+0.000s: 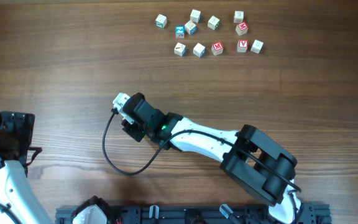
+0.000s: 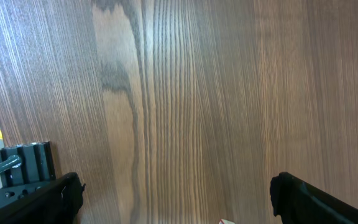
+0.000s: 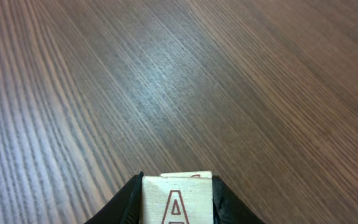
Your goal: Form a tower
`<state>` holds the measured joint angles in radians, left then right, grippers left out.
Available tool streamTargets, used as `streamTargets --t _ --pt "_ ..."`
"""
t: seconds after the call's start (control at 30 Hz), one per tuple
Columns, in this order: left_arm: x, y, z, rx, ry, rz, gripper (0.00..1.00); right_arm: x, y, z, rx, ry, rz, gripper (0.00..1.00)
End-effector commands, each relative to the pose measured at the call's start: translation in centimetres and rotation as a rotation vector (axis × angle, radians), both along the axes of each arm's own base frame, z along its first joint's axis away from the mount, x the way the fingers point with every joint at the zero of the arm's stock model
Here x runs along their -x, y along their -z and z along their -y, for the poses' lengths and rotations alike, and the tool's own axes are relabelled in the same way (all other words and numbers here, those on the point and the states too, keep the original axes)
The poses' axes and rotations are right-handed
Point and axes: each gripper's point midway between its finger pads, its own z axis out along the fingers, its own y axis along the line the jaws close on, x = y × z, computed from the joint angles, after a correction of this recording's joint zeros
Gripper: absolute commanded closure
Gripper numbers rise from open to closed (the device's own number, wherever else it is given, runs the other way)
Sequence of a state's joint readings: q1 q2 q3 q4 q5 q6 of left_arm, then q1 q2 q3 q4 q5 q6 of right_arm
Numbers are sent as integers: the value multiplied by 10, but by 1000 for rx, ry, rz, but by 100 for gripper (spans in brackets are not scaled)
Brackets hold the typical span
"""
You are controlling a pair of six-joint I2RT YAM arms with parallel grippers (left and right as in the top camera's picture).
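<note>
Right wrist view, item one: tower, seen only as its A cube (image 3: 178, 199), pale wood with the red letter facing the lens, clamped between the fingers of the right gripper (image 3: 176, 210). Pale sliver behind it: its own far face or another cube, cannot tell. Any stack below: cut off by the frame edge; overhead, hidden under that gripper at mid-desk (image 1: 61, 56). Judged bearing: directly beneath the right gripper, upright. Left gripper (image 2: 176, 211): spread wide, empty, well apart at the left edge. Loose letter cubes (image 1: 214, 23): far side, untouched.
</note>
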<state>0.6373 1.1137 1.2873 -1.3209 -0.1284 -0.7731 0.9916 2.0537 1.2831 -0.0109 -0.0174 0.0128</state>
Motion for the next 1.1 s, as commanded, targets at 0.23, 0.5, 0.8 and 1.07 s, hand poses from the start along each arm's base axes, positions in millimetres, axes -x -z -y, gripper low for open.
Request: streamTargets --t 0.23,0.5,0.8,1.07 --pt "0 4 1 21 -17 3 0 -11 12 3 31 34 34 66" --pt "0 4 1 21 -17 3 0 -9 12 2 28 28 29 52" --pt "0 4 1 21 -17 3 0 -12 7 -1 4 45 25 9" --pt "0 4 1 21 -17 3 0 -24 -105 30 -142 206 -3 0"
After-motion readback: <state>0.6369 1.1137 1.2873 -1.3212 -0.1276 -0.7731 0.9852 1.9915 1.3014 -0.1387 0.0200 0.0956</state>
